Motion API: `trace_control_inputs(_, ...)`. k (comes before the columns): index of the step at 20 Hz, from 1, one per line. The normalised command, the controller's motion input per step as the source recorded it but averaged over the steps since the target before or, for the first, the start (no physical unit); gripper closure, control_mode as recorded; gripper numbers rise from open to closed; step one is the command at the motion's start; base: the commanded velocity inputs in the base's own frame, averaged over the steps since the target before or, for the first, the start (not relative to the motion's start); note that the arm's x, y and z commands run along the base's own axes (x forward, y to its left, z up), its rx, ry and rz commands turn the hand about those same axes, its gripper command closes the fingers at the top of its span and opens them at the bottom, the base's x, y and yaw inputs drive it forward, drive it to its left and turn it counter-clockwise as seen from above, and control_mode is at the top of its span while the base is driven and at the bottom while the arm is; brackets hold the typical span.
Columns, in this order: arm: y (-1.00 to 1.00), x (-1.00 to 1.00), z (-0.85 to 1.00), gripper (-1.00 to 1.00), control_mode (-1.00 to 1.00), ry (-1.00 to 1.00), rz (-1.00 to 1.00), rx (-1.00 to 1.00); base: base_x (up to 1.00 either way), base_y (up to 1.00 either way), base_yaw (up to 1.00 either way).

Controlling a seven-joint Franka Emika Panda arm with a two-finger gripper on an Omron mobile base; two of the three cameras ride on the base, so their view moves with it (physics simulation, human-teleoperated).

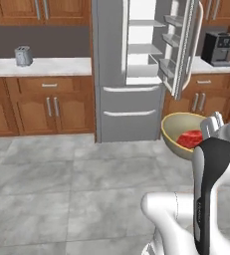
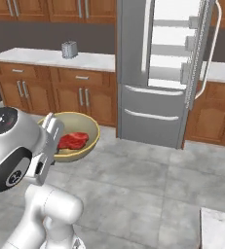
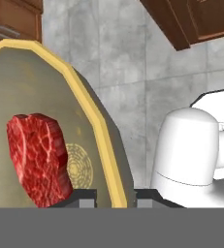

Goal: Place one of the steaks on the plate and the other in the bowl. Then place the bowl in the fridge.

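Pincer (image 1: 207,130) sits at the right edge of my left base view, clamped on the near rim of the bowl (image 1: 175,130), which hangs in the air at middle right above the grey tiled floor (image 1: 61,179). One steak (image 1: 190,139) lies red inside the bowl. Behind, at upper centre, the fridge (image 1: 111,74) stands with its right door (image 1: 178,45) swung open on white shelves; its two drawers below are shut. A toaster (image 1: 23,56) rests on the bench (image 1: 47,66) at upper left, and a dark coffee machine (image 1: 218,48) stands at upper right.

From the right base view, I see the pincer (image 2: 49,127) at middle left holding the bowl (image 2: 84,141) by its rim, the steak (image 2: 73,140) resting inside. The fridge (image 2: 133,58) fills the upper centre, its door (image 2: 199,63) open, the toaster (image 2: 69,49) on the bench (image 2: 36,57) at upper left.

Through the hand view, the two fingertips (image 3: 83,201) at the bottom straddle the bowl (image 3: 91,111) rim, one inside and one outside. The steak (image 3: 38,157) lies at lower left against the olive inside.
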Motion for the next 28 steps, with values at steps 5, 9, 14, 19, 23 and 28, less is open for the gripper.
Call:
trace_control_inputs(5,0.00,0.00,0.00,1.00,1.00,0.00,0.00,0.00,1.00,-0.18,0.22)
trace_control_inputs(9,0.00,0.00,0.00,1.00,1.00,0.00,0.00,0.00,1.00,-0.19,0.20)
trace_control_inputs(14,0.00,0.00,0.00,1.00,1.00,0.00,0.00,0.00,1.00,-0.16,0.12)
trace_control_inputs(19,0.00,0.00,0.00,1.00,1.00,0.00,0.00,0.00,1.00,0.10,-0.25)
trace_control_inputs(23,0.00,0.00,0.00,1.00,1.00,0.00,0.00,0.00,1.00,0.04,-0.38)
trace_control_inputs(28,0.00,0.00,0.00,1.00,1.00,0.00,0.00,0.00,0.71,0.00,-0.13)
